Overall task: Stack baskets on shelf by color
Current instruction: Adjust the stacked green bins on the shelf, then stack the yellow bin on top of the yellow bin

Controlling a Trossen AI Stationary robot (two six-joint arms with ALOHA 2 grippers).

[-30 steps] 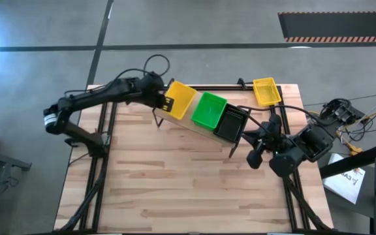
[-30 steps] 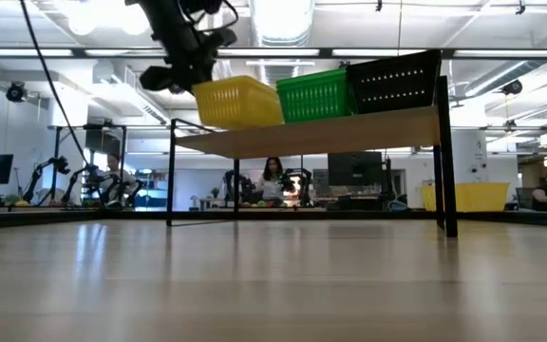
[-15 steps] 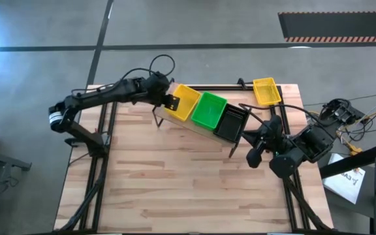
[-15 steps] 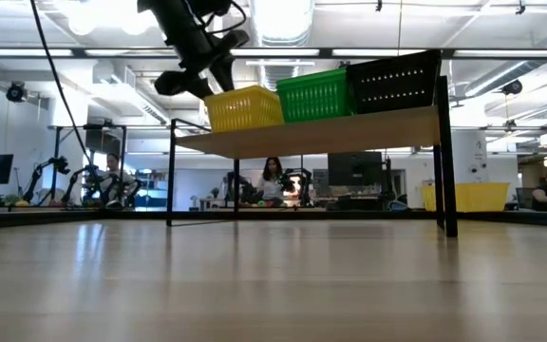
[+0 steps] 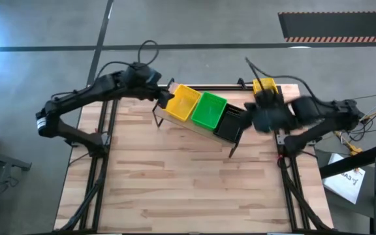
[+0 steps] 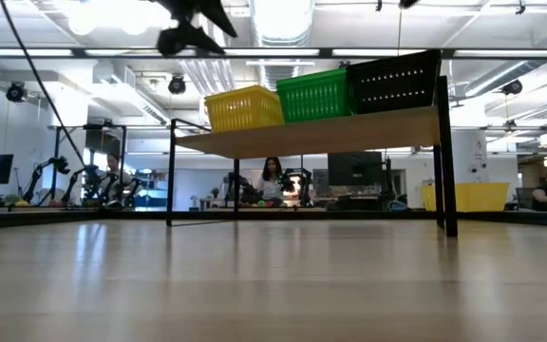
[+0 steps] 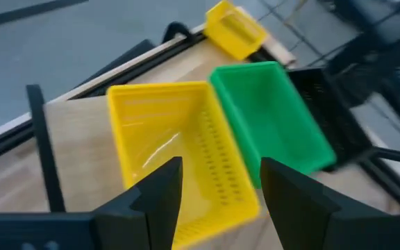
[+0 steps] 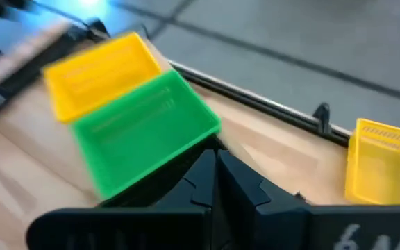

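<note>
The left gripper (image 7: 214,198) is part open, holding nothing, with the yellow basket (image 7: 176,149) on the shelf (image 6: 307,133) just past its jaws; the right gripper (image 8: 216,182) is pinched closed above the black basket (image 5: 231,122)

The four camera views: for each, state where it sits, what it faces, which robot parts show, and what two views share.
High: overhead, facing straight down; both arms, the shelf.
Low: tabletop height, facing level across; only a dark piece of arm at the top.
Left wrist: looks past the open left tool onto the yellow basket.
Right wrist: looks past the shut right tool.
Shared: both wrist views show the green basket.
</note>
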